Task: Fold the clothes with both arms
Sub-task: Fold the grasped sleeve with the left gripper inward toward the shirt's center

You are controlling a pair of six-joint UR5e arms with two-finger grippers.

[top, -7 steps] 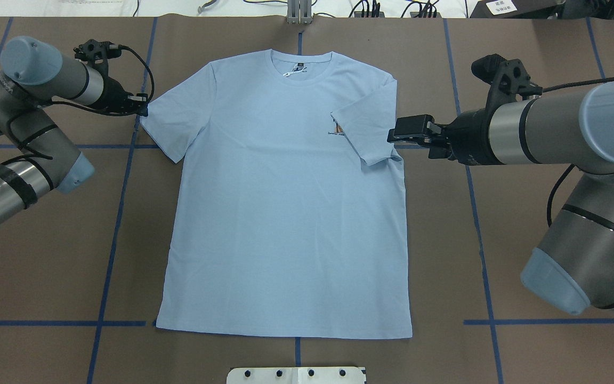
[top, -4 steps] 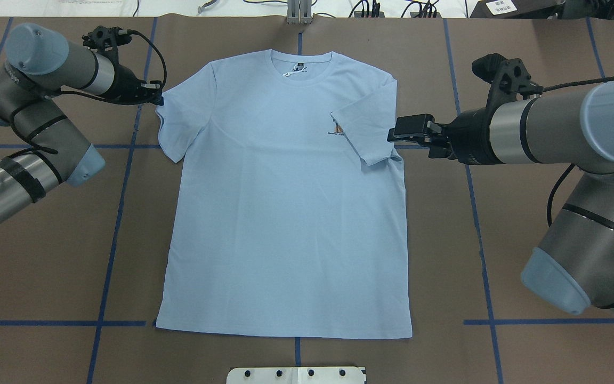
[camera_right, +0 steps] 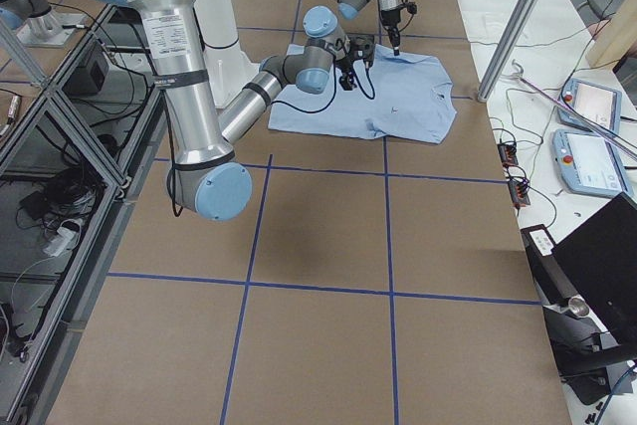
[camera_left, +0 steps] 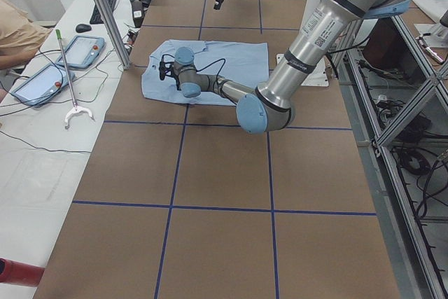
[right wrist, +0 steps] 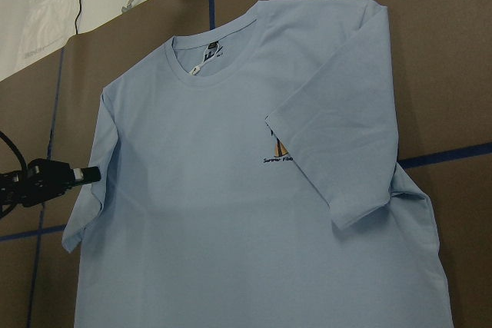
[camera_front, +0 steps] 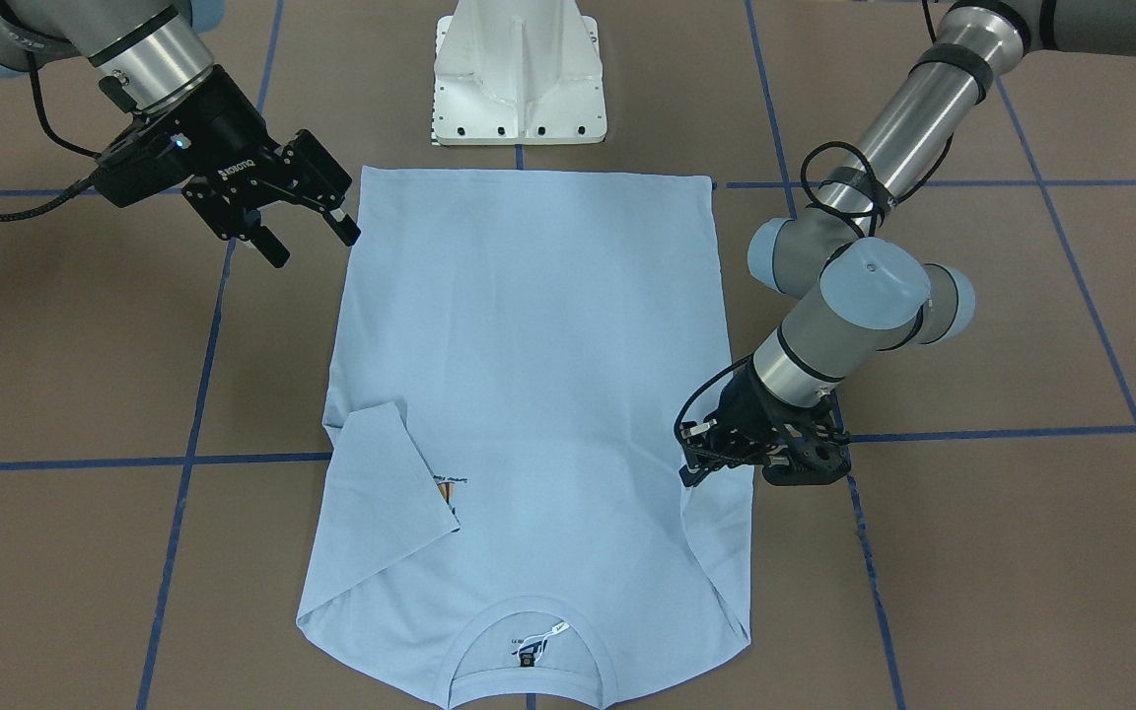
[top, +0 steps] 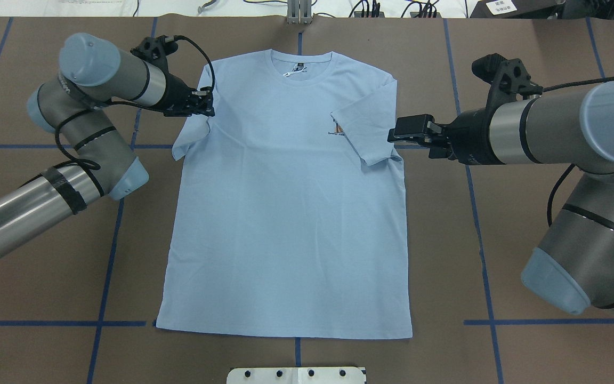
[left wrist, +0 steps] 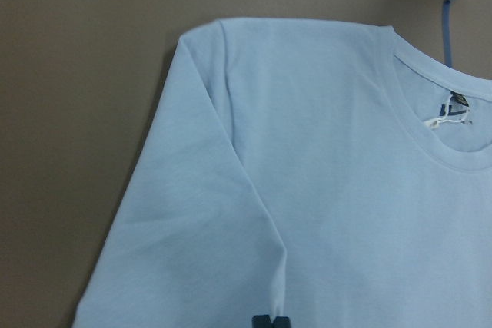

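Observation:
The light blue T-shirt (top: 285,213) lies flat on the brown table, collar and dark neck label (top: 300,66) at the far side. One sleeve (top: 363,130) is folded in over the chest and partly covers the orange-and-black print (top: 337,129). My left gripper (top: 208,104) is shut on the edge of the other sleeve (top: 190,133) and holds it over the shirt's shoulder; the left wrist view shows the shut fingertips (left wrist: 270,320) on the fabric. My right gripper (top: 392,136) is open and empty, raised above the table by the shirt's side.
The white pedestal base (camera_front: 519,79) stands at the hem end of the shirt. Blue tape lines (top: 110,240) cross the table. A metal post (top: 299,13) stands beyond the collar. A side table with tablets (camera_left: 42,78) and a grabber tool lies past the far edge.
My left gripper has moved right with the sleeve edge in it, drawing that sleeve in from flat on the table onto the shirt. The right arm has not moved.

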